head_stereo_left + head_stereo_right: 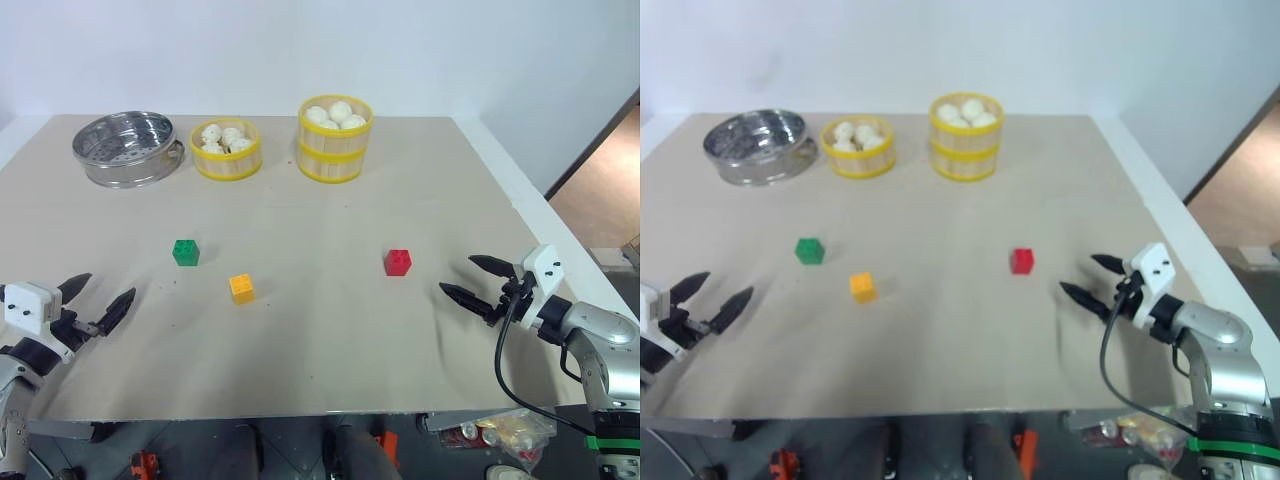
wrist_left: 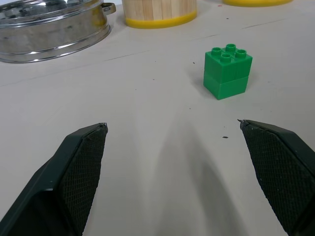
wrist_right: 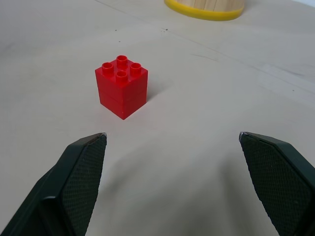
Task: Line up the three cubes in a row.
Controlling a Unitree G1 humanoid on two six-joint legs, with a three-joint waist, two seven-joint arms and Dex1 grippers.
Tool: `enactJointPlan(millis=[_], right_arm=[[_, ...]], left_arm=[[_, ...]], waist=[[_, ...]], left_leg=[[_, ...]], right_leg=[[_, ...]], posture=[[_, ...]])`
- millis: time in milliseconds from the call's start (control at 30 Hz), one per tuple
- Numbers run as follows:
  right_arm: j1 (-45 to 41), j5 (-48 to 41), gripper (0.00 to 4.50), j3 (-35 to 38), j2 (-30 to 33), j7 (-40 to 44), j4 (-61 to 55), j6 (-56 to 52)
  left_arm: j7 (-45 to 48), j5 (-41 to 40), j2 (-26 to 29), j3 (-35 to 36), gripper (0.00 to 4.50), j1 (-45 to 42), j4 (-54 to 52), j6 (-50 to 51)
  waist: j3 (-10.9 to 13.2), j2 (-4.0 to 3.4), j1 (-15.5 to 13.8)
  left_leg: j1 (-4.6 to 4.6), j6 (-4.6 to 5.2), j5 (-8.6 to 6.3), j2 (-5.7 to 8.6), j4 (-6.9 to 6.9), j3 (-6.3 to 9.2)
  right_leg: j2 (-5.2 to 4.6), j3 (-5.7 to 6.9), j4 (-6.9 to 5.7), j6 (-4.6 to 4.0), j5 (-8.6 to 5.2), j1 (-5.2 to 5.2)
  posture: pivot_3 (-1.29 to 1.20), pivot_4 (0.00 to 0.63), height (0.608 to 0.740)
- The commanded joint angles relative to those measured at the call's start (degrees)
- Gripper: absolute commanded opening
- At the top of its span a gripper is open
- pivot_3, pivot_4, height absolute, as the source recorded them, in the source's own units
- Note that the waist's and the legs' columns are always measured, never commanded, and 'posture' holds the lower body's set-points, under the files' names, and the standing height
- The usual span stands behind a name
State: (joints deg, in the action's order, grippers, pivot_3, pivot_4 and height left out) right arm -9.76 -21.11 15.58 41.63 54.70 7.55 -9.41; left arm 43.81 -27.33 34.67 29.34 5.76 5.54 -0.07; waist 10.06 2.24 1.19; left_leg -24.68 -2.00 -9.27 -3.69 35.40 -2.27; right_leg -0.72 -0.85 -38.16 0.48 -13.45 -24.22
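From the head, the left hand point(image 1: 97, 299) and the right hand point(image 1: 476, 281) both hover with fingers spread wide and empty over the counter point(image 1: 320, 350). The green cube point(image 1: 185, 252) sits ahead of the left hand, the red cube point(image 1: 397, 262) just beyond the right hand, and the yellow-orange cube point(image 1: 241, 288) lies between the hands, nearer the green one.

At the left wrist, the green cube stands ahead of the parted fingers point(image 2: 81, 162).

At the right wrist, the red cube stands ahead of the wide fingers point(image 3: 81, 167).
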Motion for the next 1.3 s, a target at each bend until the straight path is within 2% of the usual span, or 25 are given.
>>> enactJointPlan(millis=[33, 167, 333, 433, 567, 700, 833, 967, 1167, 1300], right_arm=[[-0.6, -0.7, 4.50, 0.8, 0.7, -0.1, -0.6, -0.1], [0.3, -1.5, 4.50, 0.7, 0.4, -0.2, -2.7, -1.7], [0.5, -1.3, 4.50, 0.6, 0.4, -0.5, -4.1, -2.3], [0.6, -1.1, 4.50, 0.5, 0.5, -0.4, -4.2, -2.2], [0.3, -1.0, 4.50, 0.2, 0.9, 0.5, -4.3, -1.7], [-4.8, -2.3, 4.50, -1.8, 2.0, 2.6, -7.0, -3.6], [-10.2, -2.1, 4.50, -4.6, 2.7, 5.2, -6.1, -4.2], [-18.5, 0.7, 4.50, -10.6, 2.3, 11.2, -0.2, -1.3], [-30.1, 6.7, 4.50, -18.1, 0.1, 18.6, 15.9, 8.3], [-34.4, 9.2, 4.50, -20.5, -0.7, 22.3, 23.5, 12.5]], left_arm=[[1.4, -1.2, 0.3, 0.3, 4.49, 0.1, -1.1, 0.0], [5.2, -7.3, 0.6, 0.7, 4.49, -0.3, -2.1, 5.8], [6.5, -7.8, 0.9, 0.7, 4.49, -0.2, -2.5, 6.7], [7.8, -7.1, 1.0, 0.5, 4.49, 0.1, -2.9, 5.7], [11.6, -2.9, 2.4, -0.4, 4.49, 0.0, -4.4, -2.3], [12.5, -7.1, 3.7, -4.3, 4.49, -0.7, -17.6, 3.4], [13.8, -9.8, 4.8, -8.3, 4.49, -1.6, -23.4, 8.3], [18.3, -11.0, 7.3, -16.7, 4.49, -5.1, -27.1, 13.9], [23.1, -9.6, 8.2, -24.8, 4.49, -13.3, -22.3, 18.4], [24.1, -7.4, 7.9, -27.9, 4.49, -16.2, -21.1, 18.9]], waist=[[0.0, 0.00, 0.0], [0.0, 0.00, 0.0], [0.0, 0.00, 0.0], [0.0, 0.00, 0.0], [0.0, 0.00, 0.0], [0.0, -0.06, 0.0], [0.0, -0.13, 0.1], [0.1, -0.17, 0.1], [0.1, -0.18, 0.1], [0.1, -0.20, 0.1]], left_leg=[[0.00, 0.00, 0.00, 0.00, 0.00, 0.00], [0.00, 0.00, 0.00, 0.00, 0.00, -0.01], [0.01, 0.00, 0.00, 0.00, 0.00, -0.02], [0.01, 0.00, 0.00, 0.00, 0.00, -0.03], [0.00, 0.00, 0.00, 0.00, 0.00, -0.04], [-0.01, 0.00, 0.00, -0.01, 0.01, -0.07], [0.08, 0.01, 0.00, -0.01, 0.02, -0.24], [0.07, 0.01, 0.00, -0.04, 0.02, -0.21], [0.03, 0.04, 0.02, -0.08, 0.02, -0.10], [-0.03, 0.12, -0.04, -0.07, 0.01, -0.12]], right_leg=[[0.00, 0.00, 0.00, 0.00, 0.00, 0.00], [0.00, 0.00, 0.00, 0.00, 0.00, 0.00], [0.02, -0.01, 0.00, 0.00, 0.00, -0.01], [0.01, -0.02, 0.00, 0.00, 0.00, -0.01], [0.00, -0.04, 0.00, 0.00, 0.00, -0.02], [-0.01, -0.09, 0.00, 0.01, 0.03, -0.03], [-0.03, -0.20, 0.00, 0.03, 0.14, -0.03], [0.14, -0.24, 0.00, 0.02, 0.12, -0.05], [0.37, -0.30, -0.01, 0.02, 0.14, -0.06], [0.37, -0.33, 0.00, 0.25, 0.18, -0.09]], posture=[[0.00, 0.150, 0.740], [0.00, 0.150, 0.740], [0.00, 0.150, 0.740], [0.00, 0.150, 0.740], [0.00, 0.150, 0.740], [0.00, 0.150, 0.740], [0.00, 0.150, 0.740], [0.00, 0.150, 0.740], [0.00, 0.150, 0.740], [0.00, 0.150, 0.740]])
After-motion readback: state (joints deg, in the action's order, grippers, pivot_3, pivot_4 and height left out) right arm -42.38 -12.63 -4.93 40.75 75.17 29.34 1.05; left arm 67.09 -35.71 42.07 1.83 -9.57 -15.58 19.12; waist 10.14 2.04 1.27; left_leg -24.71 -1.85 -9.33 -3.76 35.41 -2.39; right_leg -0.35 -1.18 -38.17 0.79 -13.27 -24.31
